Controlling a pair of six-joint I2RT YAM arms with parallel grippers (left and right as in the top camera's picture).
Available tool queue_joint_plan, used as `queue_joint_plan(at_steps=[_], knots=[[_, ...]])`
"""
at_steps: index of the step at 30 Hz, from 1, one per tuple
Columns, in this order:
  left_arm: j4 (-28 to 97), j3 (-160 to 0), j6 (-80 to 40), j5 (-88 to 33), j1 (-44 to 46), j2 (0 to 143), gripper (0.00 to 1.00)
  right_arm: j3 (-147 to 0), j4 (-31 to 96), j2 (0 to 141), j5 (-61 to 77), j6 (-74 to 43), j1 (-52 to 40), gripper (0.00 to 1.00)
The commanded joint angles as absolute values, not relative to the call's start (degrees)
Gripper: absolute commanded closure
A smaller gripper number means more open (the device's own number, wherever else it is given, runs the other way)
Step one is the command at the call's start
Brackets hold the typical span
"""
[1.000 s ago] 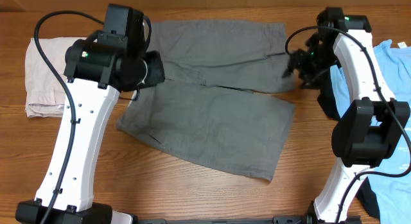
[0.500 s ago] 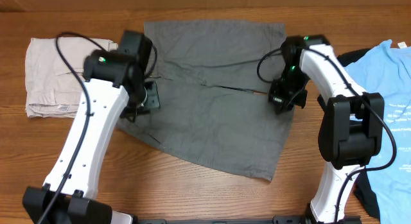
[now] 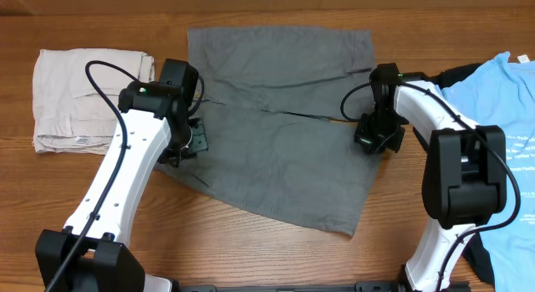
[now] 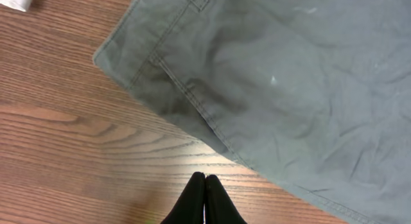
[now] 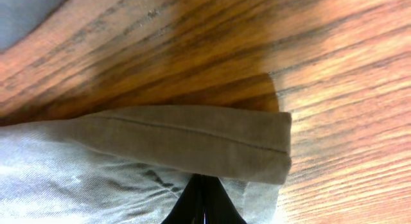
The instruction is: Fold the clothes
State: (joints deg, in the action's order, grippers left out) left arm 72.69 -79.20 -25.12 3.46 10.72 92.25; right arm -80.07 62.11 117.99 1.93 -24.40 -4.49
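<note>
The mid-grey shorts (image 3: pixel 284 141) lie spread flat across the middle of the table, waistband to the left and leg hems to the right. My left gripper (image 3: pixel 178 150) is shut and empty, well above bare wood just off the shorts' lower-left waistband corner (image 4: pixel 160 63); its tips (image 4: pixel 205 179) do not touch the cloth. My right gripper (image 3: pixel 376 140) is shut at the right hem of the nearer leg. Its tips (image 5: pixel 204 184) rest on grey cloth and meet the edge of the raised hem band (image 5: pixel 192 144). No cloth shows between the fingers.
Folded beige shorts (image 3: pixel 79 95) lie at the far left. A light-blue printed T-shirt (image 3: pixel 501 125) lies at the right edge on top of a black garment (image 3: pixel 461 74). Bare wood runs along the table's front.
Both arms have swung in and come down toward the shorts: the left toward the waistband's lower-left corner, the right from beside the far leg to the nearer leg's hem. The shorts have not moved.
</note>
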Motion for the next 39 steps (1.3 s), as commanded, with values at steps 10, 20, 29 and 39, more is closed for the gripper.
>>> queue_joint_plan(at_steps=[10,20,29,39], knots=[[71.2,-77.8,-21.1,-0.2,1.6,91.4,0.96,-79.6,50.1,120.3,3.1,-20.8,1.6,0.96],[72.4,-77.8,-19.5,-2.5,1.5,82.3,0.96,-98.1,71.2,118.5,3.0,-21.1,1.6,0.96],[78.2,-77.8,-21.0,-2.4,1.5,68.0,0.87,-101.3,89.4,109.7,6.1,-24.4,-1.7,0.96],[79.6,-77.7,-21.0,-2.2,1.5,68.2,0.82,-85.8,90.7,90.5,5.5,-32.7,-6.8,0.92]])
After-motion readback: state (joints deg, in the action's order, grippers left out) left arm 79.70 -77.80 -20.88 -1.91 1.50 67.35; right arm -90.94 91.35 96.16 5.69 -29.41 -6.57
